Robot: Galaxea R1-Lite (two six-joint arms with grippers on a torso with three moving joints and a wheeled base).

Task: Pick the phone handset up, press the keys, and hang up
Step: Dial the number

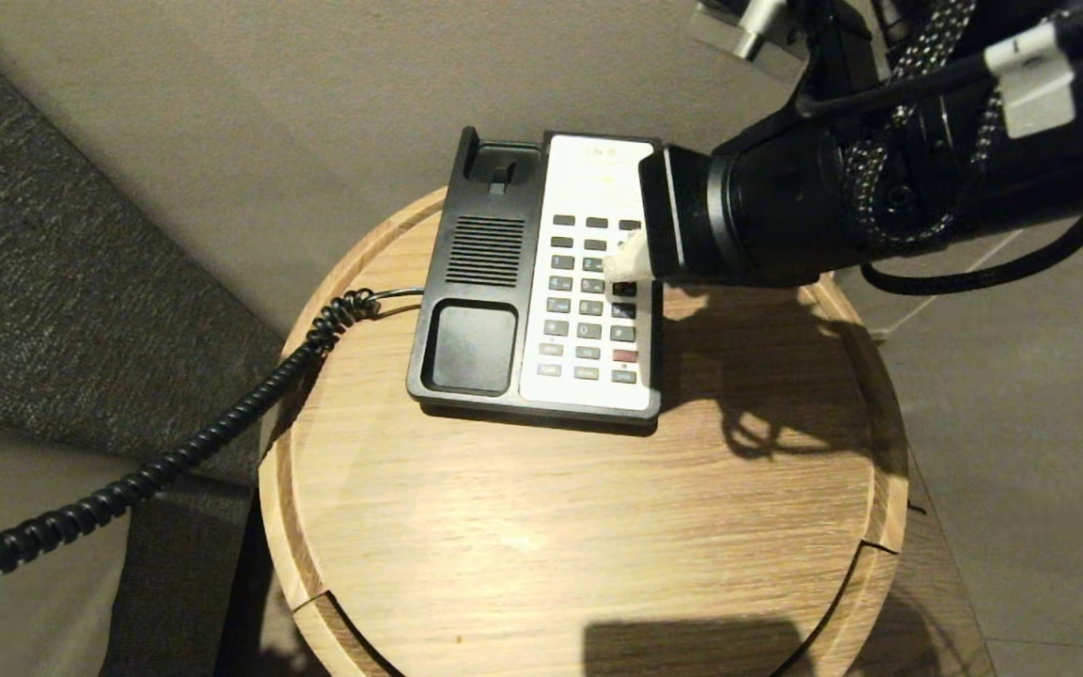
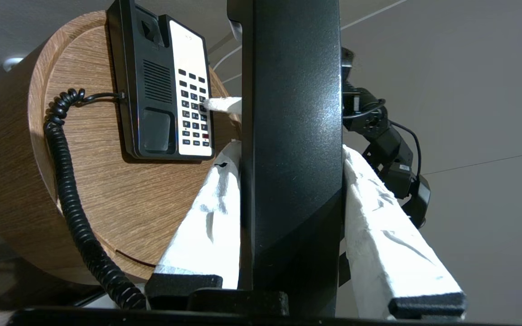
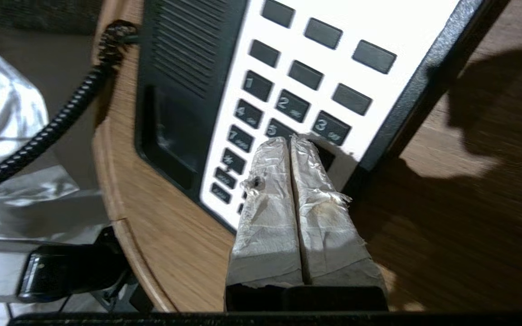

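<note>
2 paper-wrapped fingers of the right gripper (image 3: 293, 140), pressed together with nothing between them, touch the dark keys of the black-and-white phone base (image 1: 541, 282) on a round light-wood table (image 1: 579, 527). Beside the table, the left gripper (image 2: 288, 167) clamps the long glossy black phone handset (image 2: 292, 136) above grey floor (image 1: 1049, 423); its black coiled cord (image 1: 175, 461) trails off the table's edge.

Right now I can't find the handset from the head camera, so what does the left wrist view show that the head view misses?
Only the left wrist view: the phone handset clamped in the left pincer.
Only the head view: the right part of the table's near rim.
Both: phone base, coiled cord, and the shut right pincer at the keypad.
</note>
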